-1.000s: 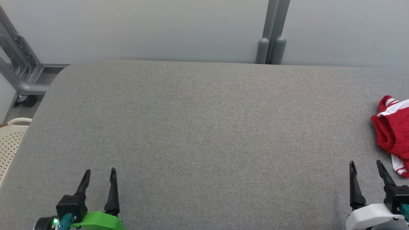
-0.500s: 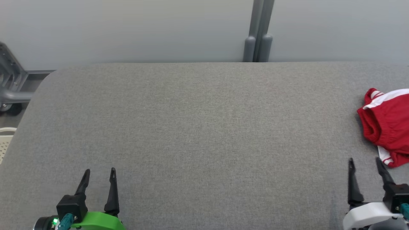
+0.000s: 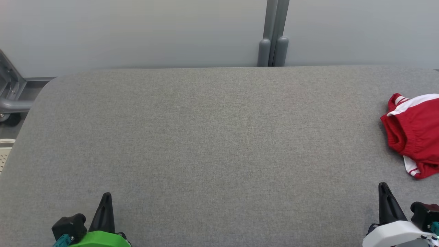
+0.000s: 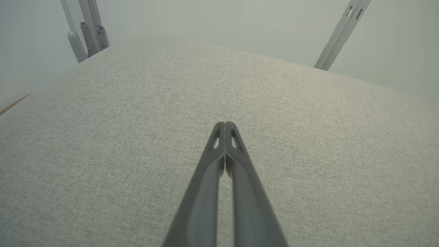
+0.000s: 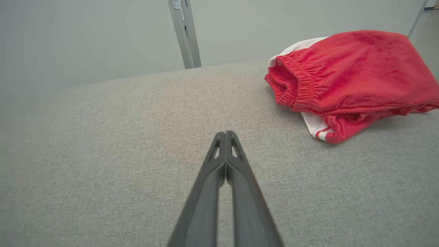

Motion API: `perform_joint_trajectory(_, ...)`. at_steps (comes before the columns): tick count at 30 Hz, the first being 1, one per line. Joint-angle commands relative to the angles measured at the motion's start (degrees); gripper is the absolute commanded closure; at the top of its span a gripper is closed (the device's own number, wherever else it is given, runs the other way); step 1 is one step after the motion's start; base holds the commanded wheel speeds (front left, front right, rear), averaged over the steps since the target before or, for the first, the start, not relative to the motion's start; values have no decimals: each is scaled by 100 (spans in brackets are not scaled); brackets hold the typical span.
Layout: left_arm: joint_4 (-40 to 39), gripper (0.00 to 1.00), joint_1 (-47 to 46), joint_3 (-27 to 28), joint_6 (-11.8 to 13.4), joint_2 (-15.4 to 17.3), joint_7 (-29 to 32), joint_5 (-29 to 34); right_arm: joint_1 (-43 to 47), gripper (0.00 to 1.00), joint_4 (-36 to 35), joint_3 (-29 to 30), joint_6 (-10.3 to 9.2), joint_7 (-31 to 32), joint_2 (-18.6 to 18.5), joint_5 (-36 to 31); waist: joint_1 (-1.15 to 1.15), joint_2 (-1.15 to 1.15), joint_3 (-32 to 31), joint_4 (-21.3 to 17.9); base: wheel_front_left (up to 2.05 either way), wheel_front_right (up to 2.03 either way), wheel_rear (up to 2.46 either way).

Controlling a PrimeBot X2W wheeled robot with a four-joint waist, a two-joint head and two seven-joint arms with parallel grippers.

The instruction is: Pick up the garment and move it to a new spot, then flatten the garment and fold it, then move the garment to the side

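Note:
The garment is a folded pair of red shorts with white stripes and an elastic waistband, lying at the right edge of the grey table and partly cut off by the head view's border. In the right wrist view the garment lies ahead and to the right of my right gripper. That right gripper is shut on nothing, low at the front right, a short way in front of the shorts. My left gripper is shut and empty at the front left, its tips pressed together above bare cloth.
A grey post stands behind the table's far edge against a pale wall. A grey metal frame and a perforated cream basket sit beyond the table's left end.
Both grippers have gone from open to shut and sit lower in the head view. The head camera has turned, shifting the whole picture left and the shorts further into it.

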State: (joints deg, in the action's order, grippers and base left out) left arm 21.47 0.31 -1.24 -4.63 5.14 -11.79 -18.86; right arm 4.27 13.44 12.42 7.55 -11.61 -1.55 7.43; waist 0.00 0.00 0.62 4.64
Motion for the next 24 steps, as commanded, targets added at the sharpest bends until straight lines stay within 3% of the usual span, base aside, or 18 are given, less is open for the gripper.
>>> perform_joint_trajectory(1,-128,100,-145,58,-35,19,46,-280,-161,100,-95,-21,-1,46,-52,324,0,0,-1,-6,0,0,0)
perform_joint_trajectory(24,-361,100,-285,252,-113,-52,565,-2413,-388,100,-122,-221,-3,548,-84,2788,0,0,-9,-98,0,0,0)
